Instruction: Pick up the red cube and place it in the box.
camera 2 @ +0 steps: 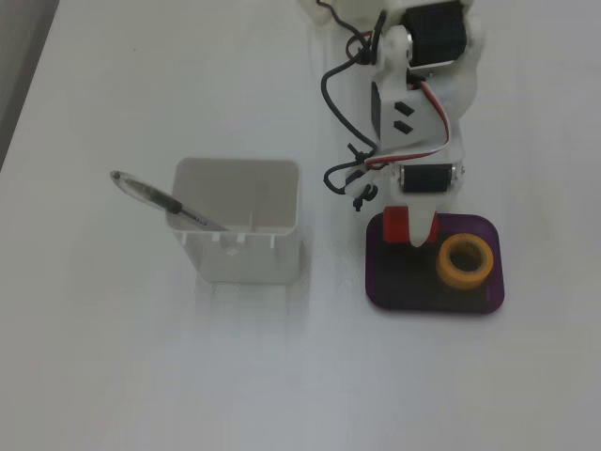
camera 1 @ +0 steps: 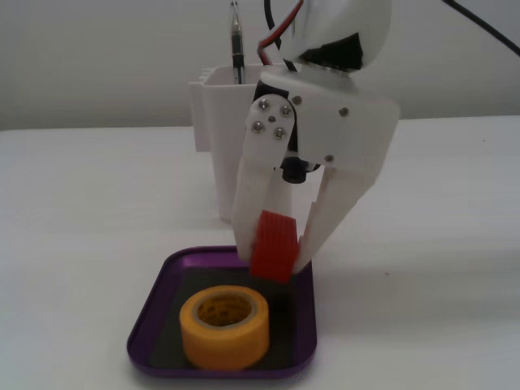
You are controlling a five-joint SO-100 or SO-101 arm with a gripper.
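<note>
The red cube [camera 1: 274,246] is held between the two white fingers of my gripper [camera 1: 275,258], just above the far edge of the purple box [camera 1: 162,286]. In a fixed view from above, the cube [camera 2: 395,225] hangs over the box's [camera 2: 394,293] upper left corner, with my gripper [camera 2: 406,232] shut on it. The box lies flat on the white table. The cube looks tilted slightly and I cannot tell whether it touches the box's dark base.
A yellow tape roll [camera 1: 224,327] sits inside the box, also seen from above [camera 2: 466,260]. A tall white container [camera 2: 239,230] holding a pen [camera 2: 155,198] stands to the left of the box; it is behind the gripper in the front view [camera 1: 215,114].
</note>
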